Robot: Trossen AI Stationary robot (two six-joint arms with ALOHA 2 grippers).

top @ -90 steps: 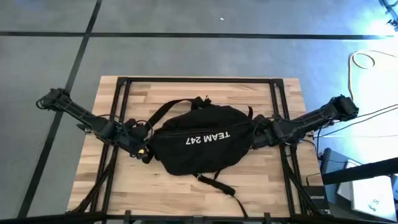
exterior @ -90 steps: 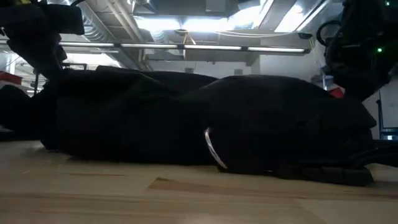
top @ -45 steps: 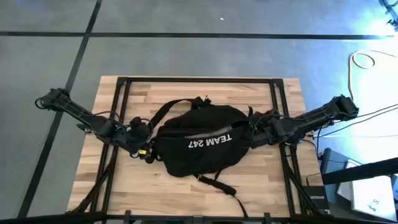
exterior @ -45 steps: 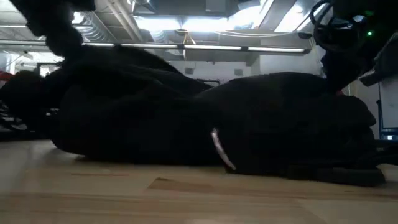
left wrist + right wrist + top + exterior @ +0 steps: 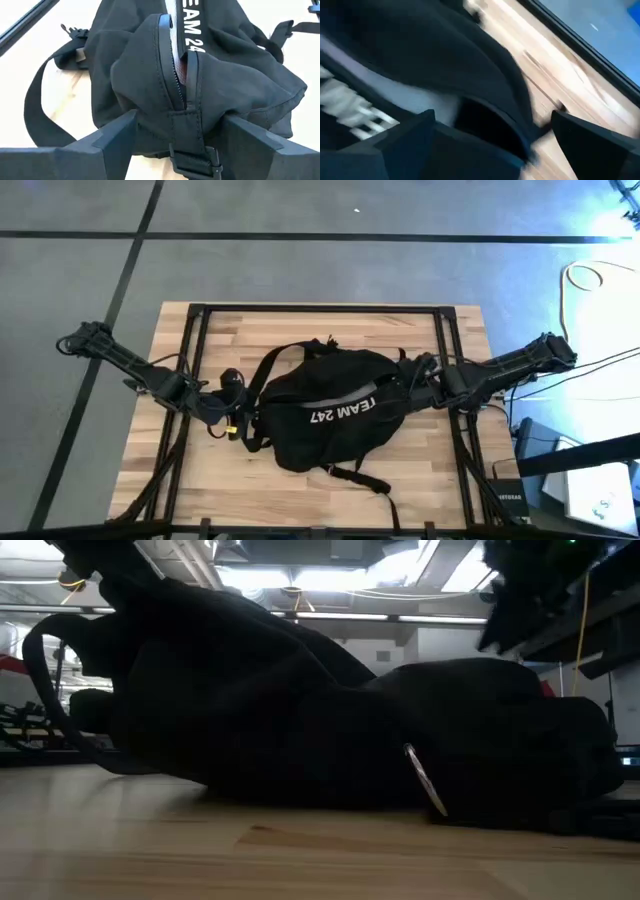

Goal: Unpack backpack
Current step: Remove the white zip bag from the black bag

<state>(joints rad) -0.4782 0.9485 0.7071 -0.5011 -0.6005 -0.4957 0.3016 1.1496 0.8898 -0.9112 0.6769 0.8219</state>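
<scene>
Left gripper: The left gripper (image 5: 244,423) sat at the backpack's left end, its fingers (image 5: 107,142) spread on either side of a bunched fold of black fabric; the wrist view showed fabric between them, but whether they pinched it could not be told.

Right gripper: The right gripper (image 5: 412,383) hovered just above the backpack's right end. Dark fabric and bare wood filled its wrist view, and how its fingers stood could not be told.

Backpack: The backpack (image 5: 325,408) lay slumped at mid-table between both arms, its white "TEAM 247" lettering (image 5: 343,411) facing up. Its left end was raised off the wood in the low view (image 5: 200,690). A zipper (image 5: 170,65) ran partly open along the top fold.

Straps: One strap (image 5: 272,365) looped toward the far side; another (image 5: 362,481) trailed toward the near edge.

Edges and room: Bare wood lay open along the near and far sides of the table (image 5: 300,325), and a black frame (image 5: 320,309) ran around its rim.

Surroundings: Grey floor with dark lines surrounded the table; a pale cable (image 5: 590,275) coiled at right.
</scene>
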